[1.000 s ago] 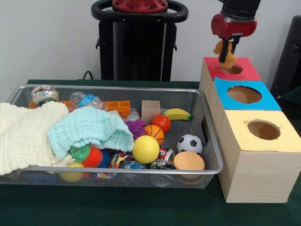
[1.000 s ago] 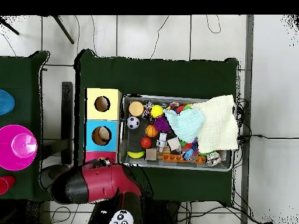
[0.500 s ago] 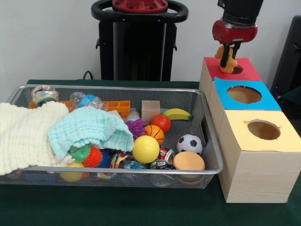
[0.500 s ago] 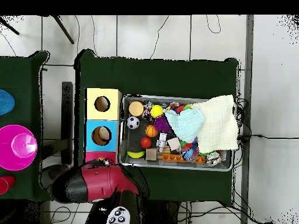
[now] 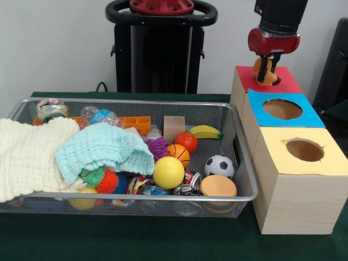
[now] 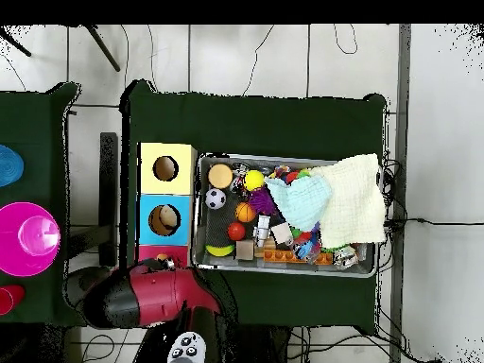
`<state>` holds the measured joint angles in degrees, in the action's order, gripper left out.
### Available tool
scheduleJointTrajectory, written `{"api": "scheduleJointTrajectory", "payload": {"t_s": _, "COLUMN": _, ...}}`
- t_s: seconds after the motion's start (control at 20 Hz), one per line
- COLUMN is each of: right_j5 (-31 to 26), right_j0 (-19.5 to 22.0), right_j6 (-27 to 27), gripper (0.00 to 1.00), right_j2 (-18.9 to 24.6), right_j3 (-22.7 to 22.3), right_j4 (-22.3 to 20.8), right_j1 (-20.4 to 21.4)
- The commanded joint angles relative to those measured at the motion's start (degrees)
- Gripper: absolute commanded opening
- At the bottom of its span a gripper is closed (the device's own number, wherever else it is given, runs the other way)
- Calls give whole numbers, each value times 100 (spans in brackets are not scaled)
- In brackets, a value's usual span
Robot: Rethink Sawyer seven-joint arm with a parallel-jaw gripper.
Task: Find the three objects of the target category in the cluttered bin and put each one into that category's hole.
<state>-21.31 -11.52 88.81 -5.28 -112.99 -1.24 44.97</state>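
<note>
My gripper (image 5: 267, 69) hangs over the far box with the red paper face (image 5: 288, 82) and is shut on a small orange toy figure (image 5: 261, 77). The toy sits right at the round hole in the red face and hides most of it. The silver wire-mesh bin (image 5: 243, 163) stands left of the boxes, full of toys. In the overhead view the red arm (image 6: 142, 298) covers the red box, with only a strip of its face (image 6: 175, 251) showing beside the bin (image 6: 284, 270).
A blue-faced box (image 5: 307, 115) and a yellow-faced box (image 5: 331, 160) stand nearer than the red one. The bin holds a cream cloth (image 5: 27, 155), a mint cloth (image 5: 103, 148), a yellow ball (image 5: 168, 172), a soccer ball (image 5: 219, 166), a banana (image 5: 205, 131) and a wooden block (image 5: 174, 128).
My gripper has shifted slightly right and down with the orange toy still in it, staying over the red box. The bin's contents have not moved.
</note>
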Motion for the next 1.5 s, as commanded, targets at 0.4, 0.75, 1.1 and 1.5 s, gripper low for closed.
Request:
{"api": "scheduleJointTrajectory", "payload": {"t_s": 0.4, "right_j5": 456, "right_j0": -194, "right_j6": 1623, "gripper": 0, "right_j2": -88, "right_j3": -330, "right_j4": 299, "right_j1": -387}}
{"api": "scheduleJointTrajectory", "payload": {"t_s": 0.75, "right_j5": 916, "right_j0": -152, "right_j6": 1646, "gripper": 0, "right_j2": -36, "right_j3": -343, "right_j4": 262, "right_j1": -675}}
{"api": "scheduleJointTrajectory", "payload": {"t_s": 1.1, "right_j5": 1065, "right_j0": -146, "right_j6": 1641, "gripper": 0, "right_j2": -16, "right_j3": -316, "right_j4": 288, "right_j1": -795}}
{"api": "scheduleJointTrajectory", "payload": {"t_s": 1.5, "right_j5": 1372, "right_j0": -96, "right_j6": 1638, "gripper": 0, "right_j2": 20, "right_j3": -300, "right_j4": 285, "right_j1": -1009}}
